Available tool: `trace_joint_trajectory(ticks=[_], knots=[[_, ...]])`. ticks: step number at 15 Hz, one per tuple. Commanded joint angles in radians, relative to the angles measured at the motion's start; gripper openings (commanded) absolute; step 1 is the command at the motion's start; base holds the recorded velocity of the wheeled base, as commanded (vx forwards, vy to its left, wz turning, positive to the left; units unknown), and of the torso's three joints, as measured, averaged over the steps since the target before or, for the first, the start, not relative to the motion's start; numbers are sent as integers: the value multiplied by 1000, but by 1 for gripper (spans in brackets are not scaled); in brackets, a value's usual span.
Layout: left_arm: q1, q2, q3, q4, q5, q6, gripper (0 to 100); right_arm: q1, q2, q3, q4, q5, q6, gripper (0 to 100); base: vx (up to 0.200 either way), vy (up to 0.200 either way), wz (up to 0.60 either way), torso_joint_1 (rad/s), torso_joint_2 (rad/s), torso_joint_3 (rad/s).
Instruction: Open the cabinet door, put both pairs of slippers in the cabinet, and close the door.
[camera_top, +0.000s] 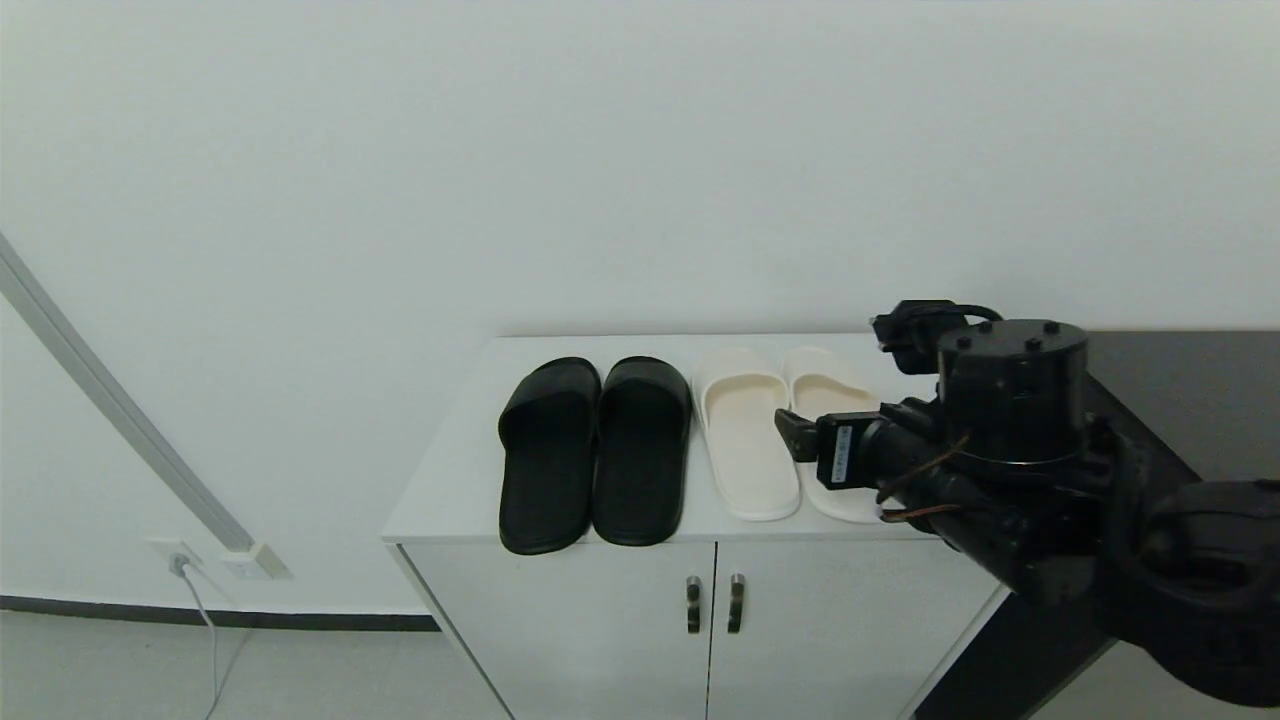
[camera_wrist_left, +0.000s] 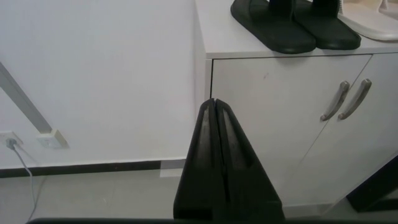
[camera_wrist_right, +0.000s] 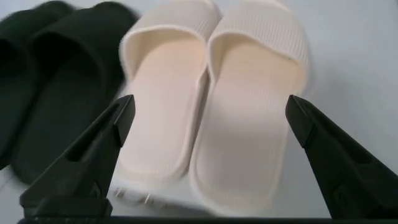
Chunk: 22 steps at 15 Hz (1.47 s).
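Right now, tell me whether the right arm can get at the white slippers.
Probably yes. The right end effector is open and hovers above the white slippers on the cabinet top, with nothing between them; the black slippers lie off to one side.

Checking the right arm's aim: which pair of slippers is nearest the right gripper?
The cream-white pair, right of the black pair on the cabinet top. The open right gripper hangs directly above it; the black pair lies off to one side.
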Motion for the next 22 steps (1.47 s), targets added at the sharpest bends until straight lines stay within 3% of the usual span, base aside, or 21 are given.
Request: trace_joint_trajectory(ticks=[1, 10, 21, 22], knots=[[0, 1, 0, 0, 0, 0, 0, 0, 141, -84, -46, -62, -29, 100, 0, 0, 0, 0, 0, 0], [0, 1, 0, 0, 0, 0, 0, -25, 279, -241, -52, -73, -66, 100, 0, 0, 0, 0, 0, 0], [0, 1, 0, 0, 0, 0, 0, -100, 346, -334, -52, 26, -83, 100, 0, 0, 0, 0, 0, 0], [0, 1, 0, 0, 0, 0, 0, -100, 352, -339, -51, 26, -83, 0, 0, 0, 0, 0, 0, 0]])
